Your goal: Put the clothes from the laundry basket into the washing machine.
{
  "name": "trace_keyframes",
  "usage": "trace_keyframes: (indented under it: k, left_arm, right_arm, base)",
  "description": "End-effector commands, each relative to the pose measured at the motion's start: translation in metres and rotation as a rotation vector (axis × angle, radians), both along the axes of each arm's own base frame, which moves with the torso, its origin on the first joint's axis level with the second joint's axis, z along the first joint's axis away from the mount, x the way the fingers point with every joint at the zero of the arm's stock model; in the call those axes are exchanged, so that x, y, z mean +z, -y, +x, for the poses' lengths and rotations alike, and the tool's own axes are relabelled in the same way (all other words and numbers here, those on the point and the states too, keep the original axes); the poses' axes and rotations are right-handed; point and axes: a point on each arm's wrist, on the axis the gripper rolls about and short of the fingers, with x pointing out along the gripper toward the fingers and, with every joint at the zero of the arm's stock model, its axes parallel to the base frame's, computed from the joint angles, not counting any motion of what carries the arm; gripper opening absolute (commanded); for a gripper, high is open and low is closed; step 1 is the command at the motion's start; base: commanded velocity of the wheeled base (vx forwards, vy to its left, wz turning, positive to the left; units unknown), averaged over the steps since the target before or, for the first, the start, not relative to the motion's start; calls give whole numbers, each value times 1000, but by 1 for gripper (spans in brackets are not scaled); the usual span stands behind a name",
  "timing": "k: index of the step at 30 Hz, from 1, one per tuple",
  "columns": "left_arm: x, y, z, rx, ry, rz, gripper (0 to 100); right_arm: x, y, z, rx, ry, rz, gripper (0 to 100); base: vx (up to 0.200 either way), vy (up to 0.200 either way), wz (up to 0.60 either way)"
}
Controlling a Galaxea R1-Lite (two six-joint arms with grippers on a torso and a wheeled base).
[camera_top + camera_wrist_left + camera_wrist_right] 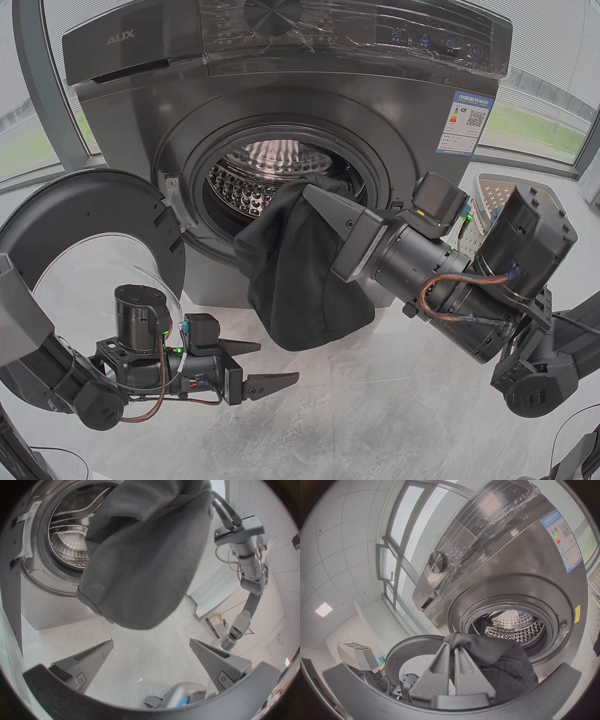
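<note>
Right gripper (309,190) is clamped on a black garment (300,275), its top at the washer's (400,119) open mouth, the rest hanging over the rim toward the floor. Left gripper (278,360), fingers apart, hovers low beside the open door (94,206), below the garment

Garment (300,281) before drum opening (275,165); door (87,212) left, basket (497,195) right.

Silver brand lettering (120,39) sits on the far-left drawer front (87,59) of the dark grey front-loading washing machine (144,125). On its right face there's a blue-and-white energy label (465,123) with coloured bars and a square code, its print too small to read. White symbols (431,39) line the film-wrapped control panel (350,25), and a small yellow sticker (577,613) stands just right of the door ring.
</note>
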Motion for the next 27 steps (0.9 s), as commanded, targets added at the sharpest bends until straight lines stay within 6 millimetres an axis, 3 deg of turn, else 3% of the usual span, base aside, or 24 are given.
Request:
trace_keyframes:
  k: [1, 11, 21, 27]
  left_arm:
    - [-7, 11, 22, 26, -6, -21, 100]
    - [-6, 22, 65, 122, 70, -102, 100]
    - [-12, 15, 58, 136, 59, -93, 100]
    - [-13, 18, 68, 185, 114, -109, 100]
  right_arm:
    - [1, -1, -2, 7, 2, 3, 0]
    - [2, -1, -4, 9, 11, 2, 0]
    - [1, 1, -1, 0, 8, -2, 0]
    - [1, 1, -1, 0, 8, -2, 0]
  base:
    - [0, 0, 0]
    - [0, 0, 0]
    - [0, 0, 0]
    - [0, 0, 0]
